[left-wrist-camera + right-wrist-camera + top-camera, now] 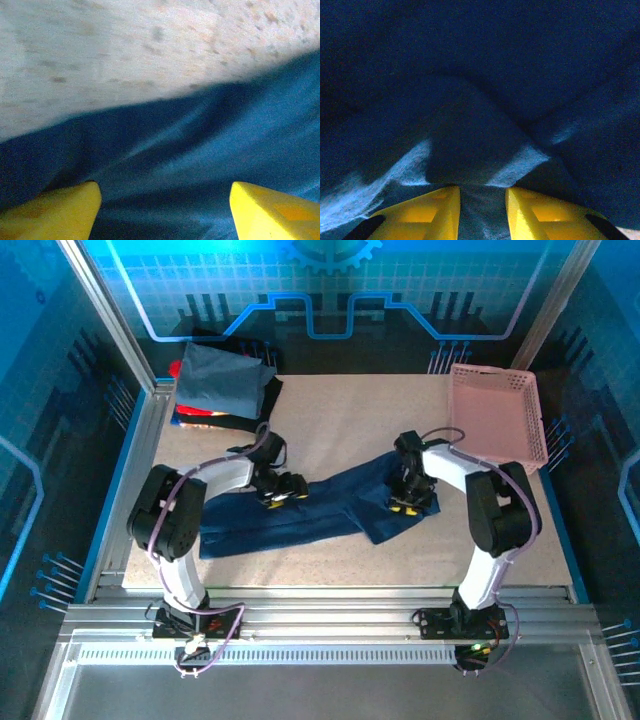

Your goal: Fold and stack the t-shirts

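At the far left corner we see the folded t-shirts (222, 390) stacked, slate-blue on top of red and black. Our left gripper (283, 490) (165, 192) hangs low, fingers spread wide, over the navy t-shirt (320, 508), which lies crumpled across the middle of the table (340, 420). Our right gripper (408, 502) (482, 192) is part open over it. Far right sits the pink basket (495, 415), apart from the shirts.

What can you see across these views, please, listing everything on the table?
navy t-shirt: one, dark navy, spread across the middle
folded t-shirts: one stack, slate-blue on top, red and black beneath, far-left corner
basket: one, pink, far-right corner
table: one, speckled beige, under everything
left gripper: one, yellow-tipped, open above the navy t-shirt's left end
right gripper: one, yellow-tipped, part open above its right end
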You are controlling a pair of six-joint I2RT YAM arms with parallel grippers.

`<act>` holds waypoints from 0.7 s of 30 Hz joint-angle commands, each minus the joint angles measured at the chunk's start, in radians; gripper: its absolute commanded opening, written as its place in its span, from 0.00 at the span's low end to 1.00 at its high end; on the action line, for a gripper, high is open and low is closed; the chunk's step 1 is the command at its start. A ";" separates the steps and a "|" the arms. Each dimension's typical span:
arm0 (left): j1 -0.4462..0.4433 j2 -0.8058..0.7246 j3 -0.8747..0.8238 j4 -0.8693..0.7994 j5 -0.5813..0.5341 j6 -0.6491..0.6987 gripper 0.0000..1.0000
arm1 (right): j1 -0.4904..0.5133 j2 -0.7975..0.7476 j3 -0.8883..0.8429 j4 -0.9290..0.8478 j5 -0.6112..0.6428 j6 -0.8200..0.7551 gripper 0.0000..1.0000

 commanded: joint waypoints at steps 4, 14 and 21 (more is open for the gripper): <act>0.073 -0.053 -0.095 -0.104 -0.126 -0.031 0.72 | -0.025 0.190 0.255 -0.085 0.096 0.039 0.33; 0.091 -0.124 -0.114 -0.129 -0.063 -0.087 0.73 | -0.066 0.664 1.011 -0.325 0.075 0.013 0.34; 0.089 -0.291 -0.094 -0.217 -0.050 -0.143 0.76 | -0.054 0.680 1.214 -0.268 0.025 -0.002 0.49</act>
